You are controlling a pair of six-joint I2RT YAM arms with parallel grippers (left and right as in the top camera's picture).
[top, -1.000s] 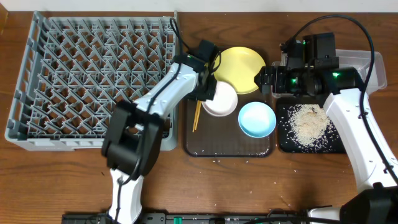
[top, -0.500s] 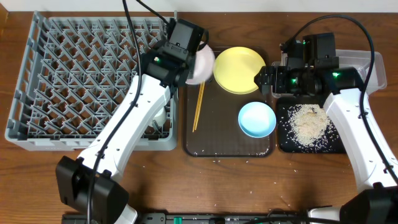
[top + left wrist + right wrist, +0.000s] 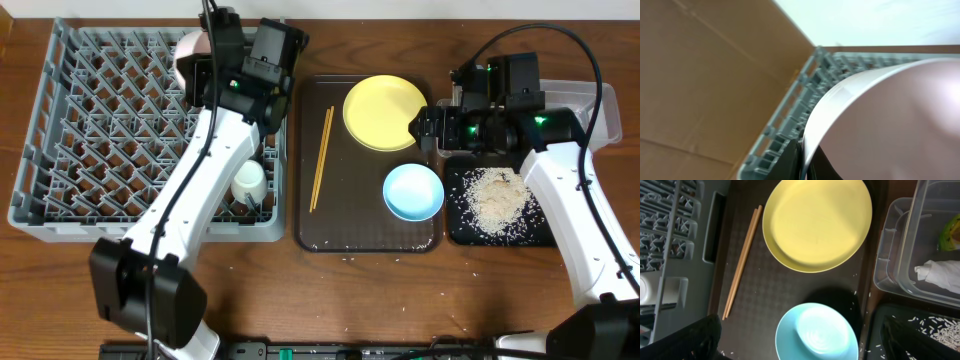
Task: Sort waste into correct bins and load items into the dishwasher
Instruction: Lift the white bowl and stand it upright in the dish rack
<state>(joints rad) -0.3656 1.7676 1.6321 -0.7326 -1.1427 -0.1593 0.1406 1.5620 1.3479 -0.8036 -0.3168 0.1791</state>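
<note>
left jaws: we see them pinching white bowl (image 3: 190, 50) over dish rack (image 3: 100, 140)
right jaws: spread, near yellow plate (image 3: 384, 110)

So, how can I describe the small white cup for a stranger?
Find the big grey dish rack on the left. Near its front right corner sits the small white cup. It is the only cup in view and already stands among the pegs.

The white bowl (image 3: 188, 46) was mostly hidden behind the left arm (image 3: 213, 150), and the clear tub (image 3: 605, 106) lay largely covered by the right arm (image 3: 565, 190).
</note>
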